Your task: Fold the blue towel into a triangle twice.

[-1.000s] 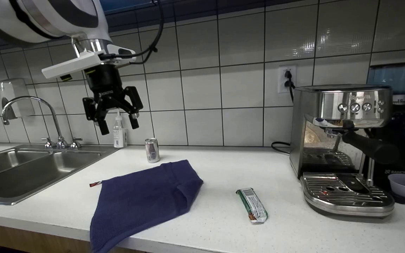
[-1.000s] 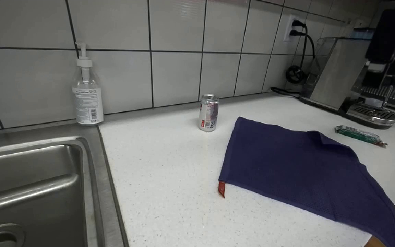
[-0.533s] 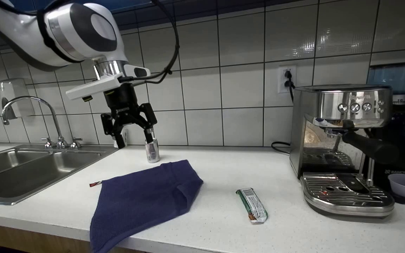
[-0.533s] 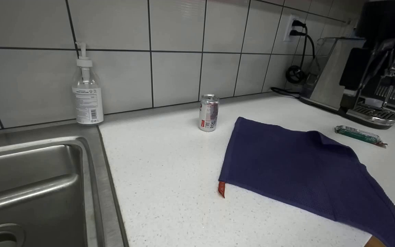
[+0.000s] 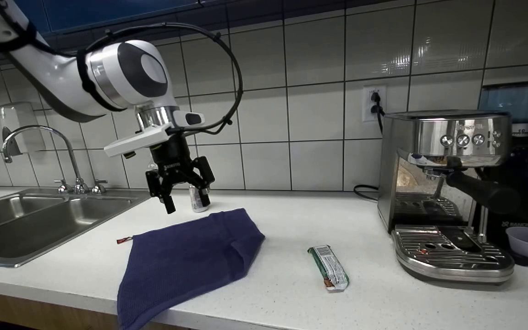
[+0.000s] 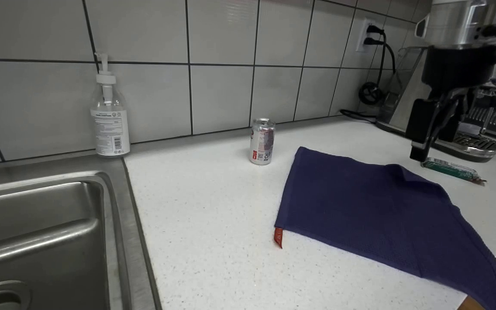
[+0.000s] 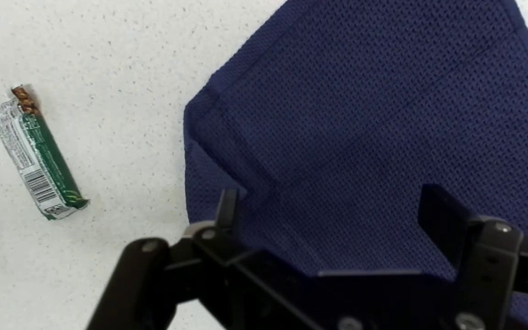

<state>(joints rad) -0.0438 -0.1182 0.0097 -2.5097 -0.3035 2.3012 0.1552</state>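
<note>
The blue towel [image 5: 186, 261] lies on the counter in both exterior views [image 6: 377, 211], with one corner hanging over the front edge. A turned-over flap shows at one end, also in the wrist view [image 7: 374, 114]. A red tag [image 5: 124, 239] sticks out at one corner of the towel [image 6: 278, 237]. My gripper [image 5: 187, 206] is open and empty, in the air above the towel and apart from it. In an exterior view it is at the upper right [image 6: 432, 145], partly cut off. In the wrist view its fingers are wide apart over the towel [image 7: 330, 196].
A silver can [image 6: 261, 142] stands behind the towel; the gripper partly covers it in an exterior view. A green-and-white wrapped bar [image 5: 329, 268] lies beside the towel. A coffee machine [image 5: 447, 133] stands farther along. A sink [image 5: 53, 229] and soap bottle [image 6: 110, 125] are at the opposite end.
My gripper has come down and moved sideways over the counter toward the towel, staying open. The towel, can and bar have not moved.
</note>
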